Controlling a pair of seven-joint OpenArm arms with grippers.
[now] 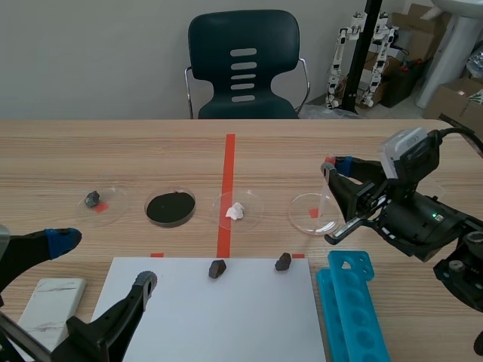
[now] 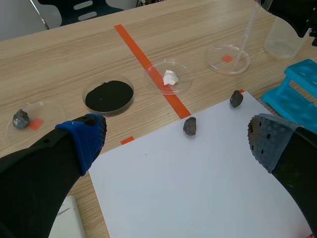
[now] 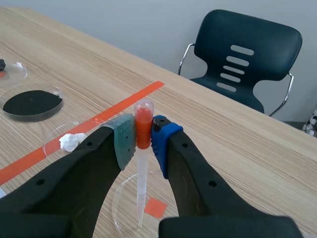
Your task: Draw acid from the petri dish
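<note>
Blue rack [image 1: 355, 302] near petri dish [image 1: 312, 213], open table [image 1: 302, 158] beyond

Spread wide above a white sheet [image 2: 198, 198]: the left gripper [image 2: 176, 144]. Just ahead of the fingers, two dark stones [image 2: 190, 126] at the sheet's far edge. Farther ahead, beyond them, a clear petri dish [image 2: 218, 67] with a slim pipette [image 2: 250, 27] angled into it (tip contact unclear).

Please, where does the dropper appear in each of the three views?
Scene view: the dropper, right of middle, tip at a clear dish.
Left wrist view: its thin stem over that dish, far ahead.
Right wrist view: held in the right gripper.
Shared landmark: the white lump near that dish.
</note>
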